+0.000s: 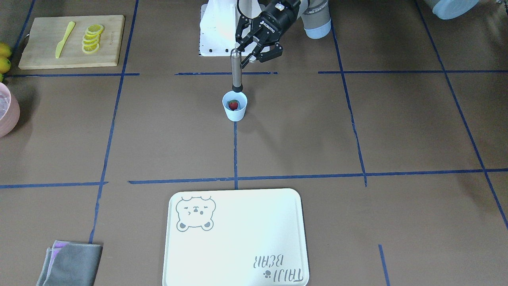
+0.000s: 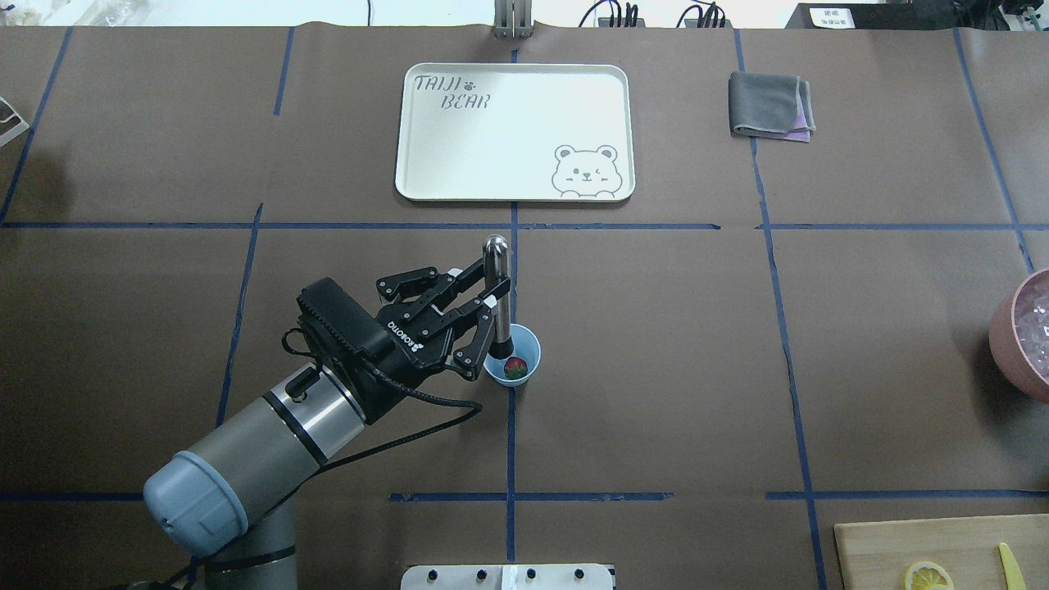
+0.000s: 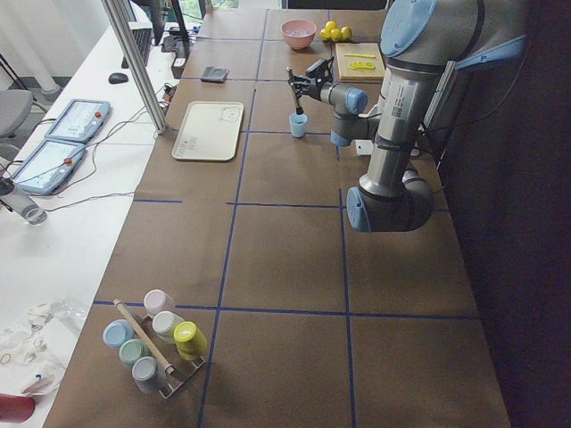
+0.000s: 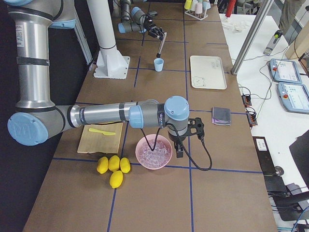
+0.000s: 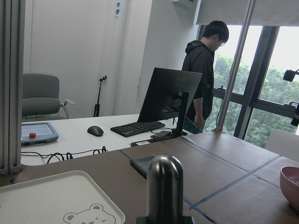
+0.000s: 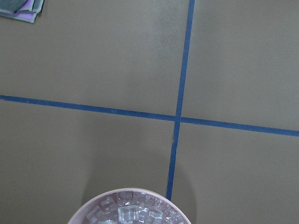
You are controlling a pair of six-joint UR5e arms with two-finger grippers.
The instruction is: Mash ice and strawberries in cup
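The light-blue cup point(image 2: 524, 351) stands mid-table with one red strawberry point(image 2: 515, 367) inside it, also seen as strawberry point(image 1: 233, 105) in cup point(image 1: 234, 113). My left gripper point(image 2: 494, 292) is shut on an upright metal muddler point(image 2: 497, 270), whose black lower end hangs just above the cup's opening. The muddler's rounded top point(image 5: 164, 179) shows in the left wrist view. Ice point(image 6: 133, 213) lies in the pink bowl point(image 4: 145, 162) at the table's right end. My right gripper point(image 4: 179, 147) hangs just beside that bowl; it is open.
A white bear tray point(image 2: 515, 131) lies beyond the cup, a folded grey cloth point(image 2: 770, 105) to its right. A cutting board point(image 1: 71, 39) holds lemon slices and a yellow knife; whole lemons point(image 4: 112, 166) sit near the bowl. A person point(image 5: 203, 79) stands past the far edge.
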